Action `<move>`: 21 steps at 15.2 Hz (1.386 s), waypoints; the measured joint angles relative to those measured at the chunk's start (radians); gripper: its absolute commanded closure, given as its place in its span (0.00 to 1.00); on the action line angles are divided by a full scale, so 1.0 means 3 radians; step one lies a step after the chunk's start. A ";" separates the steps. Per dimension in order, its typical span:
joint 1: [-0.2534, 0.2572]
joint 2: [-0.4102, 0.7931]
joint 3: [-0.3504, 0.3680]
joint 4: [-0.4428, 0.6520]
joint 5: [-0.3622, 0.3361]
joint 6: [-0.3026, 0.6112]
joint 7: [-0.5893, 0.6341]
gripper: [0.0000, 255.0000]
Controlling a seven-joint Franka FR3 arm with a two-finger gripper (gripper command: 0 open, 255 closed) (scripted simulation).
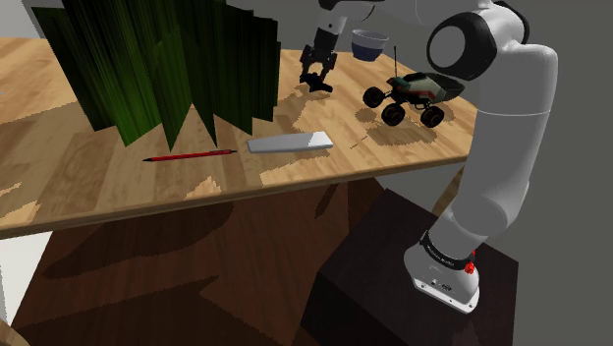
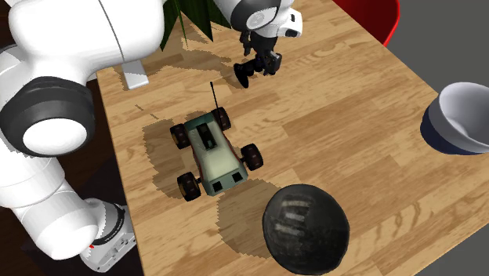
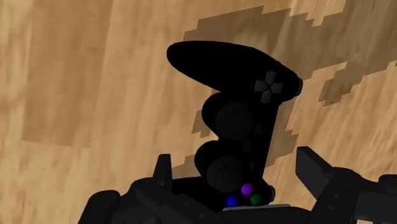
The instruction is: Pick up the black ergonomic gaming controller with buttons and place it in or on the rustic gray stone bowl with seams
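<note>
The controller (image 3: 242, 121) is all black, with a smooth curved body. One rounded handle sweeps out at the end away from the hand. Its face carries a cross-shaped pad, two round thumbsticks in a row, and a cluster of small buttons in purple, blue and green at the end nearest the hand. It lies face up on the pale wood-grain counter (image 1: 98, 197), with its blocky shadow on the boards beside it.

The black fingers (image 3: 312, 168) stand apart, one on each side of the button end. A sliver of counter shows between the right finger and the controller's body, so they straddle it without clasping it.

In the second exterior view a bowl (image 2: 462, 110) sits well apart from the controller near the opposite edge of the counter. It is pale inside and dark bluish-grey outside. A green-bodied toy car (image 2: 213, 153) with black wheels stands off to one side, and the dark mottled stone bowl lies near the car.
</note>
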 measured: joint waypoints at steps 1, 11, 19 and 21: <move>0.0004 -0.0001 0.0001 -0.0016 0.0000 0.0015 0.0000 0.00; 0.0005 0.0001 0.0001 -0.0025 0.0001 0.0031 0.0000 1.00; 0.0002 -0.0004 0.0001 0.0017 -0.0002 -0.0017 0.0010 1.00; -0.0005 0.0014 0.0001 0.0122 -0.0003 -0.0102 0.0031 1.00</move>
